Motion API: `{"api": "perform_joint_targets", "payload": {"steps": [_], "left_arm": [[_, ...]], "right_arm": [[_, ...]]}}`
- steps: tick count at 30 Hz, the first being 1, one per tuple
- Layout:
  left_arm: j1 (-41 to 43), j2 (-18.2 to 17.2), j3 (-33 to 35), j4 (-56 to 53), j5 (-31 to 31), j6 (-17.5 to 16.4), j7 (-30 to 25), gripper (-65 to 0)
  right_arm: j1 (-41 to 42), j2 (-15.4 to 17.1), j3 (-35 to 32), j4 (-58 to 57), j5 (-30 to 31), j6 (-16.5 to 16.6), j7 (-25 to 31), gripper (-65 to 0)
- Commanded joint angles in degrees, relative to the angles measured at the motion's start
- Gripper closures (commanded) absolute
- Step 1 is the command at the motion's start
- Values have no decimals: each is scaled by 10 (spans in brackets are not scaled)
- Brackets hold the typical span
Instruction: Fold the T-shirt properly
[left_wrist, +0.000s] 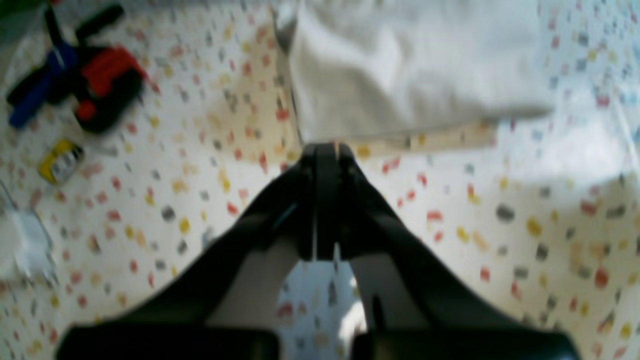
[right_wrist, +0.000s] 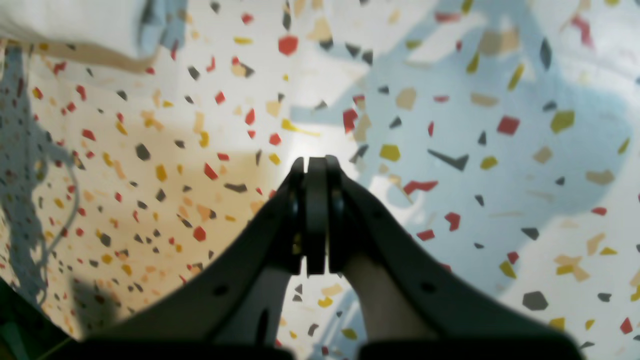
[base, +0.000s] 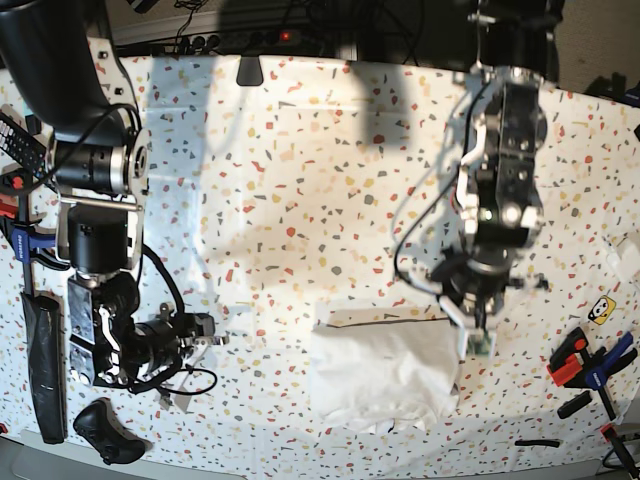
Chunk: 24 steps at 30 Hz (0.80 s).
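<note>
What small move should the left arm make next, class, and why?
Probably lift clear and stop. The T-shirt already lies as a compact folded bundle on the table, and the left pincer is shut with nothing in it beside the shirt's edge.

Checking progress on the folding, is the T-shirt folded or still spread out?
Folded: the T-shirt lies as a compact rectangular bundle on the table, no sleeves spread out.

No text, label, brand or number is legible anywhere in these views.
</note>
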Motion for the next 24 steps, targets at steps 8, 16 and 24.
{"api": "perform_joint_targets", "payload": {"steps": [8,16,24], "left_arm": [[84,1,-1,86,116,4,-16,0],[137,1,-1,150,132,4,-16,0],[154,1,-1,150,132,4,-14,0]], "right_arm": [[5,5,1,13,9,8,6,0],[-45,37,5,107,48,5,6,0],[-177,66,132,373,135,6,6,0]]}}
